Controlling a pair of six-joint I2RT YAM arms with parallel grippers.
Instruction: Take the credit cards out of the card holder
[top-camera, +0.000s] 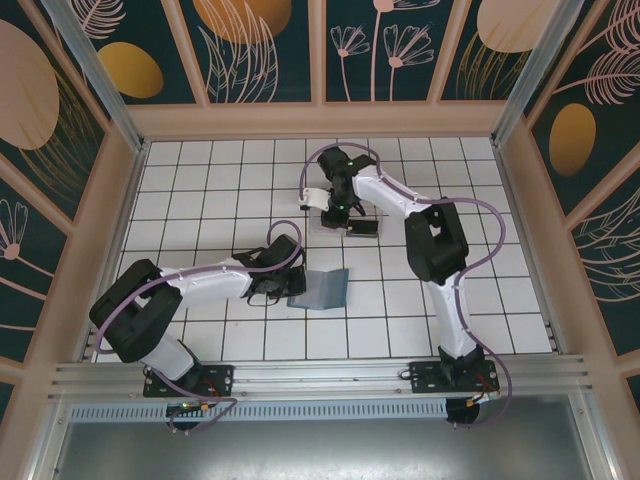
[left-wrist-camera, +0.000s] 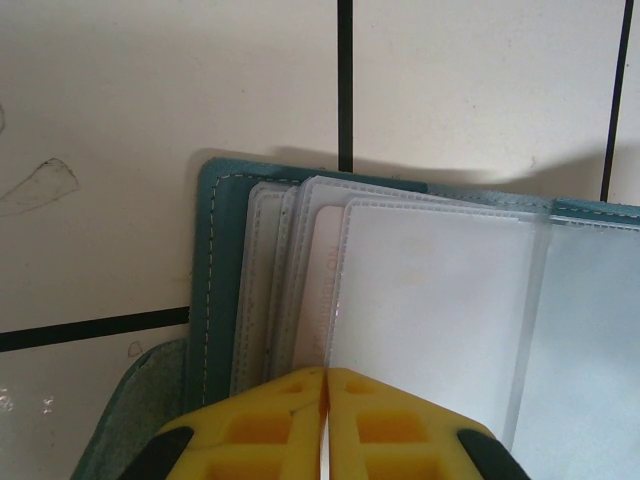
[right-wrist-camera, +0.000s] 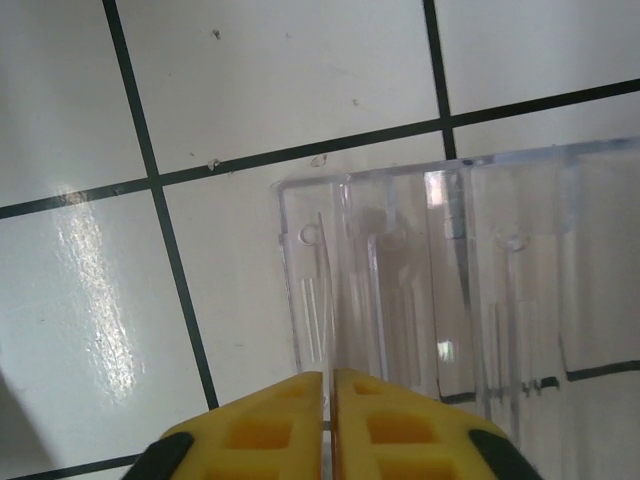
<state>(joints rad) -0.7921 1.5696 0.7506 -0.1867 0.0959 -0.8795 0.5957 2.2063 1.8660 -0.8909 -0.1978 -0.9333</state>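
The teal card holder (top-camera: 322, 288) lies open on the tiles at centre. Its clear pocket leaves (left-wrist-camera: 440, 300) fan out from the stitched teal edge (left-wrist-camera: 215, 300). My left gripper (top-camera: 284, 284) (left-wrist-camera: 327, 372) is shut on the near edge of one clear pocket leaf. My right gripper (top-camera: 346, 213) (right-wrist-camera: 329, 375) hangs over the left end of a clear plastic tray (right-wrist-camera: 500, 260). Its jaws are pressed almost together on a thin pale credit card (right-wrist-camera: 326, 290), seen edge-on and running up over the tray. A black credit card (top-camera: 362, 227) lies just right of that gripper.
The white tiled floor is boxed in by beige-framed dark teal walls (top-camera: 320, 120) at the back and on both sides. A small white object (top-camera: 314, 197) sits left of the right wrist. Open tiles stretch across the back left and the front right.
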